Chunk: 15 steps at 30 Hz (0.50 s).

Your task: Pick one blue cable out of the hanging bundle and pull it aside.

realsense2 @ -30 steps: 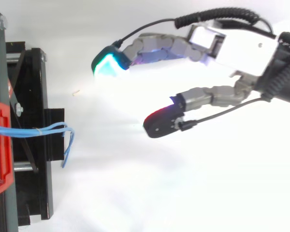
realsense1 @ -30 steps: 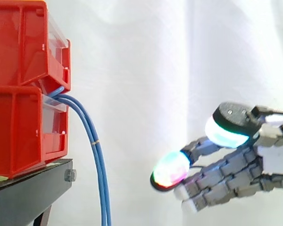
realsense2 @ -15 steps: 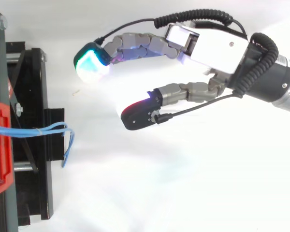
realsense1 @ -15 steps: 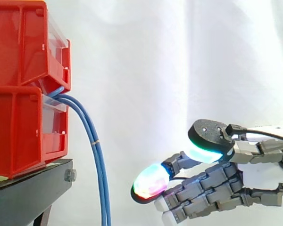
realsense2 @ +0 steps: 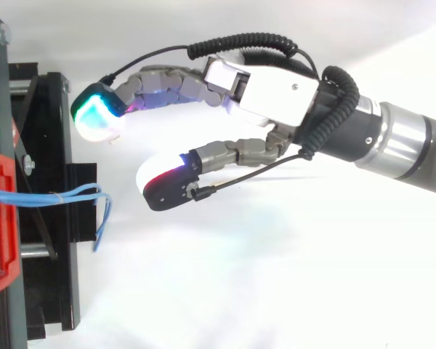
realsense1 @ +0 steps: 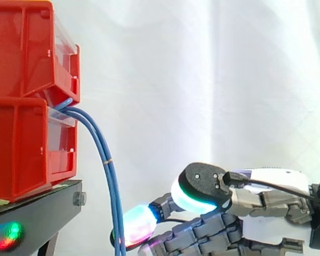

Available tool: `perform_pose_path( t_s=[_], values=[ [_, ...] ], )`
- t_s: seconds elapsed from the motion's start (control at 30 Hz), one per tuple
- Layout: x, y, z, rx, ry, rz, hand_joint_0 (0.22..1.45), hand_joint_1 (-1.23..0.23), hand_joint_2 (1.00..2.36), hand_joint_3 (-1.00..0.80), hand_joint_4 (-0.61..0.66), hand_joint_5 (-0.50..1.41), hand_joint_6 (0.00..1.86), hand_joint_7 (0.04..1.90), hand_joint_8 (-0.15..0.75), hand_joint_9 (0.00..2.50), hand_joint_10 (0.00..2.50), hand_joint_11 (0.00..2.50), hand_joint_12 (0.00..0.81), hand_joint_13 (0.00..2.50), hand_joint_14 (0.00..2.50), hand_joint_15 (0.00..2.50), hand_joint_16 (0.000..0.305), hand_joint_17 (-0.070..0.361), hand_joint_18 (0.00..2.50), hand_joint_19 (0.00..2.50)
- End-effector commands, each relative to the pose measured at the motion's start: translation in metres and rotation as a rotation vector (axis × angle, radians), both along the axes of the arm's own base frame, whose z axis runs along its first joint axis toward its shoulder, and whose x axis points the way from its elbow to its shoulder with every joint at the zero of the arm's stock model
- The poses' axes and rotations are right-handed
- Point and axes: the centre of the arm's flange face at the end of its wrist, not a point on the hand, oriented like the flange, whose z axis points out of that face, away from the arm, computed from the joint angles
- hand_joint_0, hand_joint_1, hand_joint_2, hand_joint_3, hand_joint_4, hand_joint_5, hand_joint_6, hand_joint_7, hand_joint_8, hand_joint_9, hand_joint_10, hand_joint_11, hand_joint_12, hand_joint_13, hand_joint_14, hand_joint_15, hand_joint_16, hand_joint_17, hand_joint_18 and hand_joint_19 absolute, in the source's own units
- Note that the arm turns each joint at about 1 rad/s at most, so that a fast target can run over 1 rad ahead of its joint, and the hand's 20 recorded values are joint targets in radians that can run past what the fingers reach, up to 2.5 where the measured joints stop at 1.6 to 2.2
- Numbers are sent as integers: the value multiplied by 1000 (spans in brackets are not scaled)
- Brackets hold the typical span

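Note:
A bundle of thin blue cables comes out between the two stacked red bins and hangs down past the stand's front edge. From above the blue cables run rightward off the bin, and one strand loops down at the end. My hand reaches in from the right, open, its fingers stretched towards the bins with nothing between them. In the side view the hand is low, and a glowing fingertip sits just right of the hanging cables. From above, the fingertips stand apart from the cable loop.
The black stand carries the bins at the left and shows a coloured glow on its front. Its frame lies under the cable ends in the top view. A white curtain is behind, and white floor lies under the arm.
The hand has moved left towards the bins and lower. Its fingertips have gone from mid-frame to right beside the hanging cables. The cables have not moved.

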Motion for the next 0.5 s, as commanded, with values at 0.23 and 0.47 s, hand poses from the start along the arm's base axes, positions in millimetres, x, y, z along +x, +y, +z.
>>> perform_pose_path(
  t_s=[0.23, 0.47],
  values=[
    [11, 8, 0, 0, -33, 24, 509, -575, 1000, -500, 255, -173, 502, 721, 272, 591, 4, 115, 314, 521, 8, 228, 39, 87, 326, 216],
    [15, 10, 6, 0, -41, 42, 510, -574, 1000, -500, 266, -165, 502, 734, 271, 616, 4, 132, 315, 551, 9, 242, 39, 88, 352, 223]
  ],
)
